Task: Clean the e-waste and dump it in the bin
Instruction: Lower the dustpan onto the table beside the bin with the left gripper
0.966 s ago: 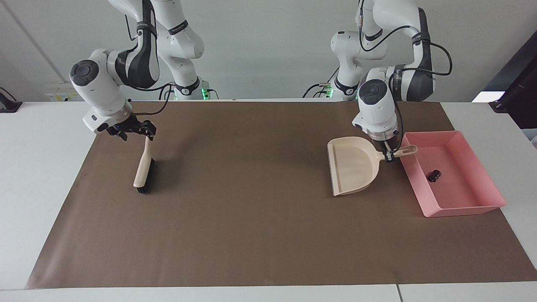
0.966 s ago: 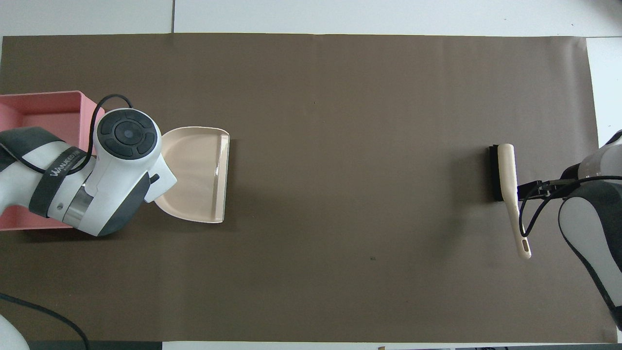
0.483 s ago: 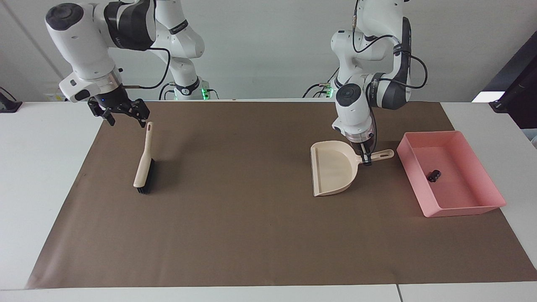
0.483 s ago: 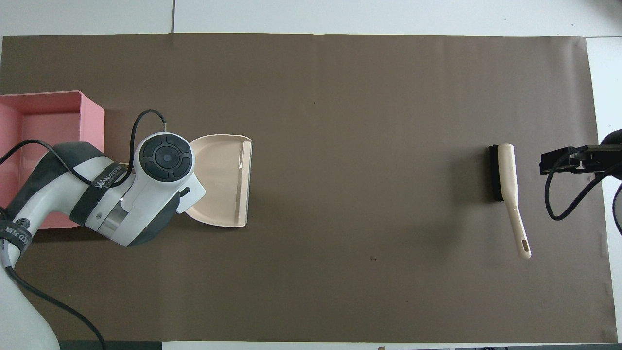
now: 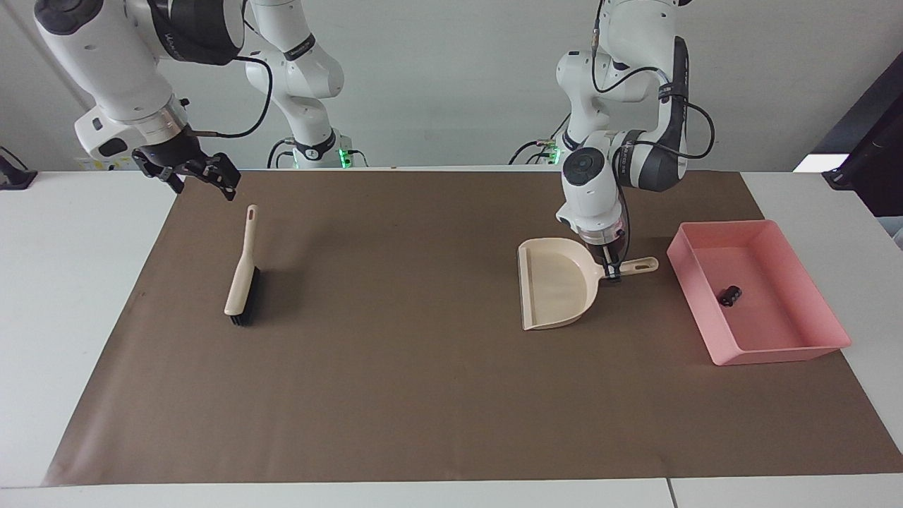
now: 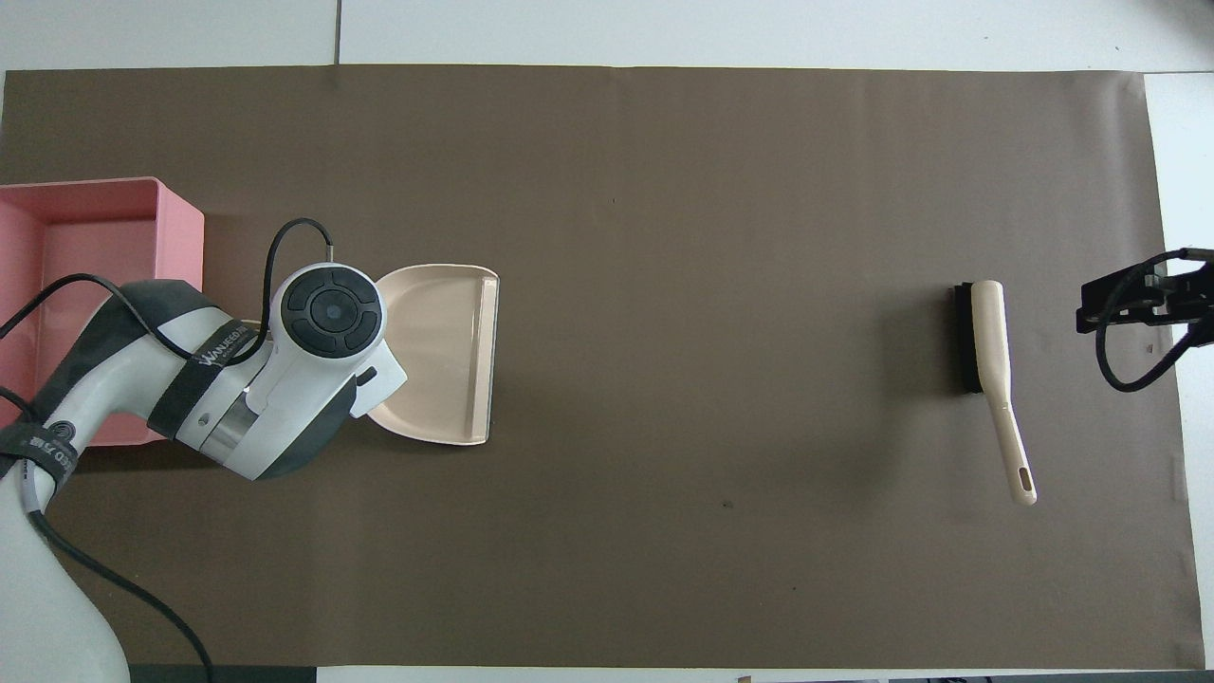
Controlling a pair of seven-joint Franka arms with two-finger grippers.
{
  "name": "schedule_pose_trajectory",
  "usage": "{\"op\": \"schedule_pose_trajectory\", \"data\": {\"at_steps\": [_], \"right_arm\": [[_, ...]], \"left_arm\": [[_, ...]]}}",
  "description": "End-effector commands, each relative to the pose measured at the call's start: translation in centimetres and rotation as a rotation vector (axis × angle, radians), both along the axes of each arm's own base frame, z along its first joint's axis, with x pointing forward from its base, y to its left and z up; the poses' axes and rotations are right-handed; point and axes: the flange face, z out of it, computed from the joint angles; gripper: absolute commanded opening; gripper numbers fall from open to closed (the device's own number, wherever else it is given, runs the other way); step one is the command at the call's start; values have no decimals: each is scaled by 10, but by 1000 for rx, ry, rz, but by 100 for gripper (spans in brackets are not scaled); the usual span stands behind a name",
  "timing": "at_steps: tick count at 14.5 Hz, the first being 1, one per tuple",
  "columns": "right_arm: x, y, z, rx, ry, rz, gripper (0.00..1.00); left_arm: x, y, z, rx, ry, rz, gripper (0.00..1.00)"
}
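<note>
Facing view: the dustpan (image 5: 557,293) is gripped at its handle by the left gripper (image 5: 612,271); a black e-waste piece (image 5: 730,295) lies in the bin (image 5: 776,349). The right gripper (image 5: 194,173), spread empty, hangs over the mat's (image 5: 423,395) edge.

Overhead view: the brush (image 6: 986,365) is seen flat, the dustpan (image 6: 446,351) beside the bin (image 6: 180,228).

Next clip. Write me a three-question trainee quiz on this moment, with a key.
1. True or false: the right gripper holds the brush.
2. What lies in the bin? A. a black piece B. the brush C. nothing
3. Fill in: the left gripper is shut on the dustpan at its ____.

Key: 1. False: it is open, up in the air, and the brush lies on the mat. 2. A. 3. handle.
</note>
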Motion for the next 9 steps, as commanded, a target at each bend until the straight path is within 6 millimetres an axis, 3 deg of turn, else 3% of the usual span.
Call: {"op": "schedule_pose_trajectory", "data": {"at_steps": [1,3,4,5,9], "right_arm": [[6,14,8,14,-39,16,100],[6,17,8,6,-34,26,100],[5,17,9,4,-29,27,100],[5,21,8,3,-28,35,100],[5,19,9,4,-26,35,100]], "left_arm": [[-7,-7,10,-23,-17,-2,61],[-10,1,28,-24,-30,46,74],[-12,6,39,-30,-51,105,89],[-15,12,48,-23,-68,175,96],[-19,66,74,-39,-130,555,98]]}}
